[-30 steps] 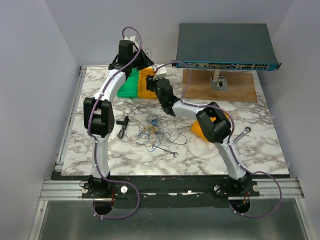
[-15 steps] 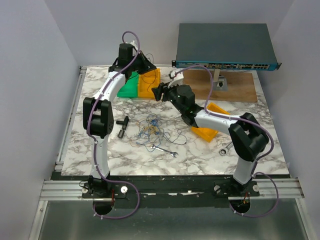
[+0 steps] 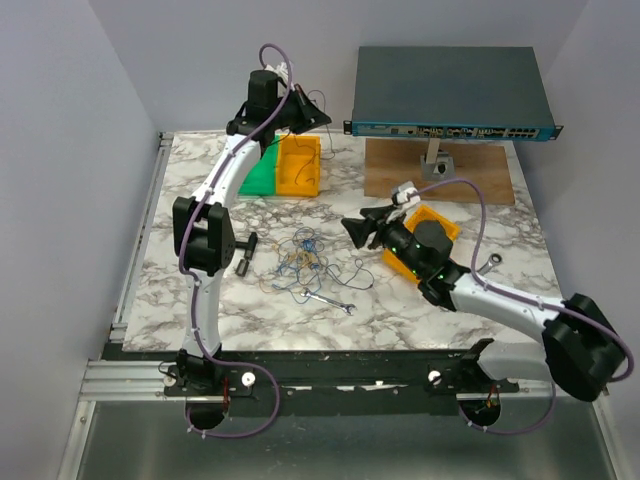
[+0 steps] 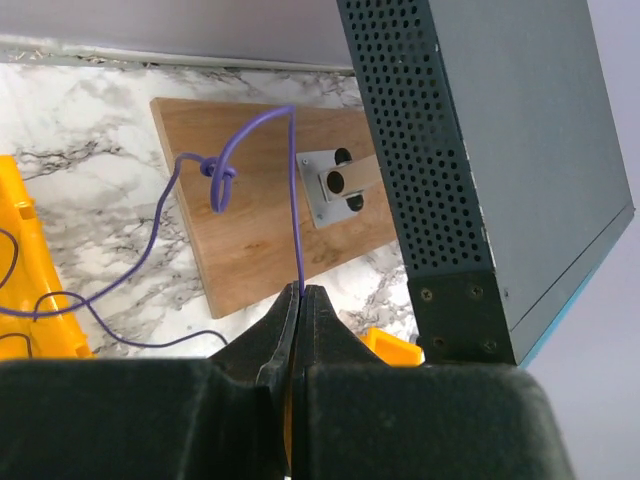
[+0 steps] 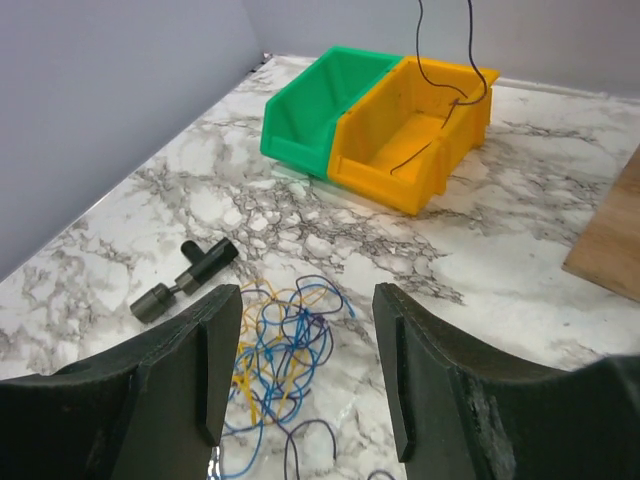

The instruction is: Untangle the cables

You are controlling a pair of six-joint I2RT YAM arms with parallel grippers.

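A: where are the cables?
B: tangle of cables (image 3: 305, 255) lies mid-table on the marble table (image 3: 160, 280), between the black T-fitting (image 3: 245, 250) and the right gripper (image 5: 305, 292). blue, yellow-orange and dark loops, with a wrench (image 3: 330, 303) just beside the near edge
A: right gripper on it?
B: no. fingers spread, nothing between them, hovering high at the tangle's right side. its wrist cam looks across the heap to the green bin (image 5: 320, 100) and yellow bin (image 5: 420, 130), side by side and touching
A: left?
B: left gripper (image 4: 300, 292) is up high at the far edge, above the yellow bin. overhead view shows its jaws and a thin strand hanging by them. the wrist cam too: fingers pressed together, pinching one thin purple-blue strand (image 4: 296, 200)
A: strand free?
B: it rises from the pinch, bends over, carries a small knot (image 4: 220, 180) and runs off toward the yellow bin. behind it in that view are the wooden board (image 4: 260, 230) and the network switch (image 4: 480, 150)
A: anything else the right cam gives?
B: a thin dark wire (image 5: 420, 152) hanging down into the yellow bin, its end inside. can't tell if it's the pinched strand. overhead it's fine but visible
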